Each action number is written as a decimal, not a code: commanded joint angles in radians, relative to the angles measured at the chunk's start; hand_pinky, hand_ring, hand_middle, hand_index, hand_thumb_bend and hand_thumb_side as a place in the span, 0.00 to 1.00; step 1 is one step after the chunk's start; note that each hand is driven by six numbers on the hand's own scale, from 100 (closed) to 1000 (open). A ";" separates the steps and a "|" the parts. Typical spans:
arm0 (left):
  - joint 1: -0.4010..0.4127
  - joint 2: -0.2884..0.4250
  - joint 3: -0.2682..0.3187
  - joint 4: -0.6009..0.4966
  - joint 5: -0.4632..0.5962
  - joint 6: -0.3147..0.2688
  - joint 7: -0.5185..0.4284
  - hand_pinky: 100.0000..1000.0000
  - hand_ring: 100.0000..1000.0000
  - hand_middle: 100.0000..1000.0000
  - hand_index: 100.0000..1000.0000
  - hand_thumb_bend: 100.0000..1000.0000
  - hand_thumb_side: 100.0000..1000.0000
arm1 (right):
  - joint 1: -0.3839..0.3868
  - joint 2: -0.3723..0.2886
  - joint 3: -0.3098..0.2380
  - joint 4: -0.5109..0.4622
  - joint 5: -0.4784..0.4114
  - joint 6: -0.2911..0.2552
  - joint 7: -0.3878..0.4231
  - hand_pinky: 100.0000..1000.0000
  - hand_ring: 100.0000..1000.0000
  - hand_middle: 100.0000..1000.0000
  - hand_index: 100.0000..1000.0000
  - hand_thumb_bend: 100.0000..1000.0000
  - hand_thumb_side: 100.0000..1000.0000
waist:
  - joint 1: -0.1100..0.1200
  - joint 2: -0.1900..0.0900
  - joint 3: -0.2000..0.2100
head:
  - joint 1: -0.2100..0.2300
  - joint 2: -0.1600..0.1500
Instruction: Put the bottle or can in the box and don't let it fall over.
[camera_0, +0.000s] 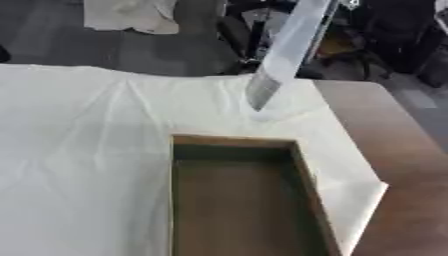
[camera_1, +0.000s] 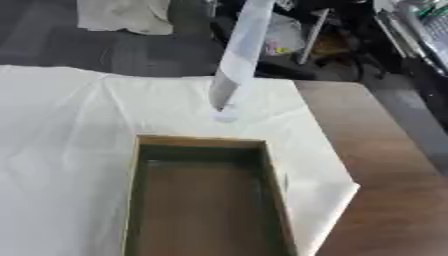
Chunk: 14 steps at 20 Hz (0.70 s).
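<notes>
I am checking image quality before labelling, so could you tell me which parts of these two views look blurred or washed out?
Left eye view: the pale slanted tube above the cloth is fairly sharp and recognisable, while the box rim is soft. Right eye view: the same tube is equally sharp, the white cloth is bright with faint creases, and the floor clutter behind is indistinct.

An open, empty brown rectangular box (camera_0: 241, 200) lies on the white cloth; a pale, tilted tube stands beyond its far edge.
</notes>
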 joint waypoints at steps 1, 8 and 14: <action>-0.006 0.038 0.010 -0.005 0.008 -0.003 -0.004 0.80 0.83 0.80 0.78 0.19 0.97 | -0.010 -0.054 -0.027 -0.044 -0.024 0.018 -0.016 0.51 0.22 0.16 0.39 0.00 0.00 | 0.008 -0.037 -0.007 | 0.007 0.017; -0.007 0.043 0.006 0.005 0.013 -0.002 -0.007 0.80 0.83 0.80 0.78 0.20 0.97 | -0.008 -0.063 -0.029 -0.108 -0.070 0.055 -0.032 0.51 0.22 0.16 0.39 0.00 0.00 | 0.011 -0.070 -0.037 | 0.036 0.072; -0.009 0.048 0.003 0.010 0.016 -0.001 -0.009 0.80 0.83 0.80 0.78 0.19 0.96 | 0.004 -0.073 -0.031 -0.154 -0.088 0.083 -0.041 0.51 0.22 0.16 0.39 0.00 0.00 | 0.017 -0.092 -0.071 | 0.044 0.093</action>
